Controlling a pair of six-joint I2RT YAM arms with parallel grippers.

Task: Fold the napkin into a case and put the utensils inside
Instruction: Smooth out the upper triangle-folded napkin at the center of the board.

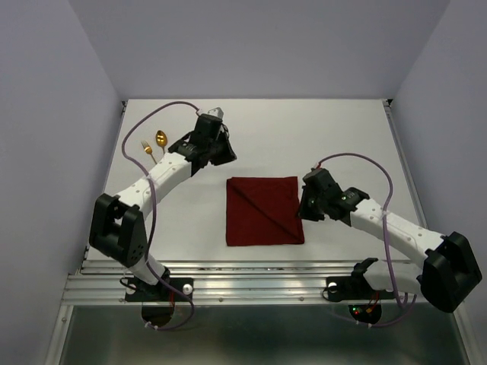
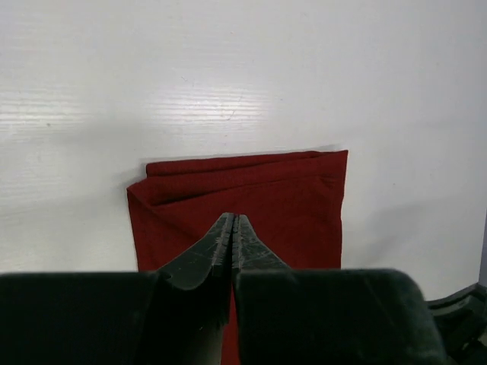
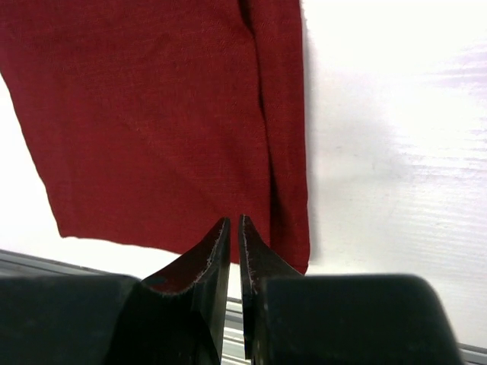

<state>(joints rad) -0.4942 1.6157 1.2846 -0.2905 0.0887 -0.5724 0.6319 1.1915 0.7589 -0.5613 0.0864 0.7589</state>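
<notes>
Hovering near the folded napkin (image 1: pixel 265 211), left end effector (image 2: pixel 233 220) and right end effector (image 3: pixel 234 220) are both closed.

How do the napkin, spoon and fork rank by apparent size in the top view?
Largest: napkin, by far.
Then spoon and fork: both tiny and about alike, so I won't rank them.

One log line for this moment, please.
napkin: folded, flat | left gripper: shut, empty, beside napkin | right gripper: shut, empty, at napkin's right edge | spoon, fork: far left, untouched
</notes>
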